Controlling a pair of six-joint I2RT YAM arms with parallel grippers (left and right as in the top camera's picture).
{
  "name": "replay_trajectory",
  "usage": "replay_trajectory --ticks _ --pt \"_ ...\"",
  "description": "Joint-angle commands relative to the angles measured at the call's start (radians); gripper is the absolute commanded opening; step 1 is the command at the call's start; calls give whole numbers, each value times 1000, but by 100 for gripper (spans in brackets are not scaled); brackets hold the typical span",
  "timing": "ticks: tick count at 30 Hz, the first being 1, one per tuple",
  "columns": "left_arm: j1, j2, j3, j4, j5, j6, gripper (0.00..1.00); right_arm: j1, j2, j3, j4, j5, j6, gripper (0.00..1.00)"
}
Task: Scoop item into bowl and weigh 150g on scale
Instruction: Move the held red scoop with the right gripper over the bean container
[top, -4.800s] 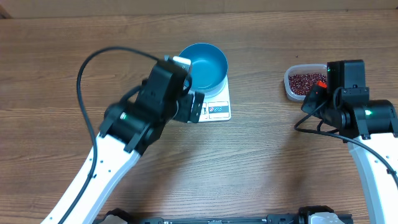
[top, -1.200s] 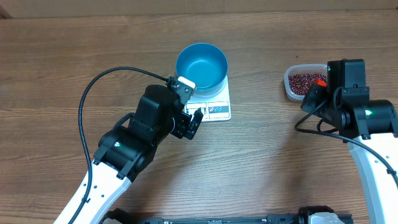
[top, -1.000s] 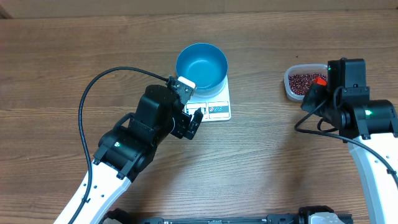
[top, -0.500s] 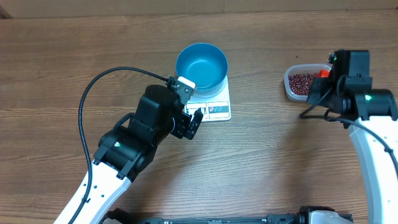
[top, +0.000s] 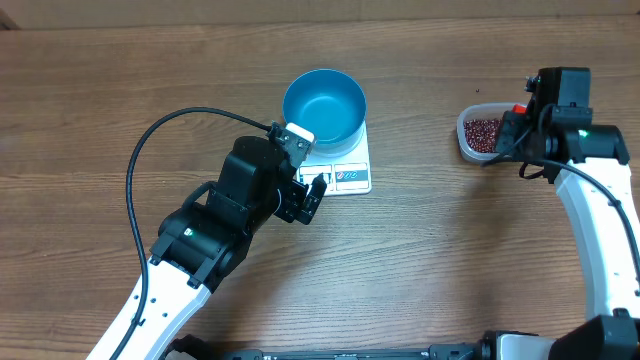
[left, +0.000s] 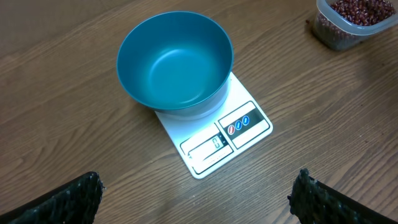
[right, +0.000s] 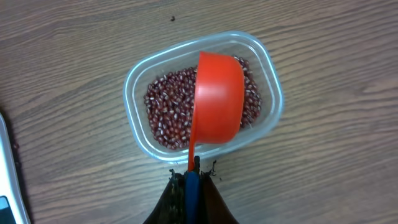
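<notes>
Left gripper (left: 198, 204): black ridged fingers wide apart, touching nothing; just near of scale
Scale (left: 214, 134): flat white rectangle; on wooden table (top: 100, 100)
Bowl (left: 174, 62): round, smooth, blue; atop scale
Right gripper (right: 189, 183): clamped on red plastic scoop (right: 217, 99) handle
Beans (right: 168, 112): tiny, maroon; in clear tub (right: 134, 93), far right, under scoop

On the rear part of the scale (top: 352, 177), the bowl (top: 323, 105); display end bare toward the front. Well to the right, the tub (top: 466, 142) with the beans (top: 482, 131) in it. Over the tub, the scoop (right: 219, 106), handle in the right gripper (right: 191, 186). Before the scale's front-left corner, the left gripper (left: 199, 198).
</notes>
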Motion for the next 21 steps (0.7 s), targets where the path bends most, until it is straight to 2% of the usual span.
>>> replay_trajectory --ticks 1,14,16,17,18,21 --pt "4 2 -3 1 2 19 100 -2 21 27 16 -9 -8 4" --pt "4 2 -3 1 2 19 100 -2 42 26 46 -8 -7 7" --pt "4 2 -3 1 2 19 100 -2 42 26 46 -8 -7 11" --pt "4 2 -3 1 2 19 100 -2 42 26 46 -8 -7 10" --pt "4 2 -3 1 2 19 100 -2 42 26 46 -8 -7 5" --pt "4 2 -3 1 2 19 100 -2 42 26 49 -8 -8 4"
